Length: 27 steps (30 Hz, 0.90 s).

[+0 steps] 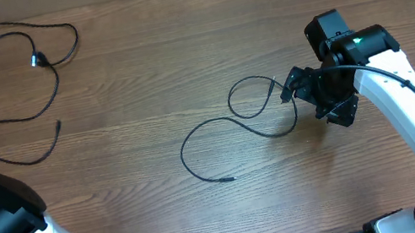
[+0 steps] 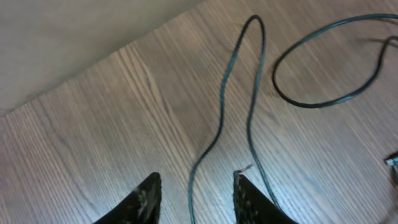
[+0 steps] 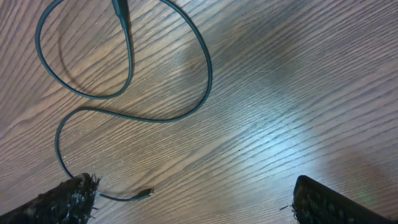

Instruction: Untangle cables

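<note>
A thin black looped cable (image 1: 35,61) lies on the brown wood-grain table (image 1: 141,77) in the upper left of the overhead view. In the left wrist view, the left gripper (image 2: 196,177) is partly parted, and one strand of this cable (image 2: 219,124) lies on the table well below its fingertips. A second thin black cable (image 1: 227,179) curls at the overhead centre, well apart from the first. The right gripper (image 3: 194,186) hovers over it with its jaws spread wide, gripping nothing.
</note>
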Tool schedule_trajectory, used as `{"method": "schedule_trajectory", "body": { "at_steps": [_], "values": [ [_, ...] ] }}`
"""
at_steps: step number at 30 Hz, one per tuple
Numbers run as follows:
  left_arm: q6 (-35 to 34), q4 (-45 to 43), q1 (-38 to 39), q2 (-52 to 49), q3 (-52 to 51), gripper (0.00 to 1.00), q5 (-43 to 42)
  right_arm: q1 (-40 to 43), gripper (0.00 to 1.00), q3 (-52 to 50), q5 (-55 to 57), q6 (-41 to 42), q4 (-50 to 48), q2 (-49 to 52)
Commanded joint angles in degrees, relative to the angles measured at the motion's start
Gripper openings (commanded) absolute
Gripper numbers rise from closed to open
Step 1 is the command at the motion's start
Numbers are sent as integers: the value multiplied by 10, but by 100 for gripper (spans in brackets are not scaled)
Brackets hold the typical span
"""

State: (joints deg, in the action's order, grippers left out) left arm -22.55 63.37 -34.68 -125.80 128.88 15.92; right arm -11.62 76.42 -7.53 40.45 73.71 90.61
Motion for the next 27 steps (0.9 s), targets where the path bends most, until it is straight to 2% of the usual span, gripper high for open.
{"method": "schedule_trajectory", "body": {
  "at_steps": [1,6,8,10,12,15,18,20,27],
  "values": [
    [-3,-1,-2,4,-3,40,-72,0,100,-1,-2,0,-2,-2],
    [57,-12,10,4,-11,40,-267,0,100,-1,-2,0,-2,-2],
    [76,-19,23,4,-20,41,-297,0,100,-1,-2,0,-2,-2],
    [86,-25,40,4,-35,41,-287,0,100,-1,-2,0,-1,-2],
    [88,-38,57,4,-59,36,-261,0,100,-1,-2,0,-1,-2],
    [89,-69,80,4,-101,34,-224,0,100,-1,-2,0,-1,-2],
    [89,-112,99,3,-147,12,-196,0,100,-1,-2,0,-1,-2],
    [89,-148,109,3,-179,4,-193,0,100,-1,-2,0,-1,-2],
    [115,-279,139,3,-275,4,-192,0,100,-1,-2,0,-2,-2]
  ]
}}
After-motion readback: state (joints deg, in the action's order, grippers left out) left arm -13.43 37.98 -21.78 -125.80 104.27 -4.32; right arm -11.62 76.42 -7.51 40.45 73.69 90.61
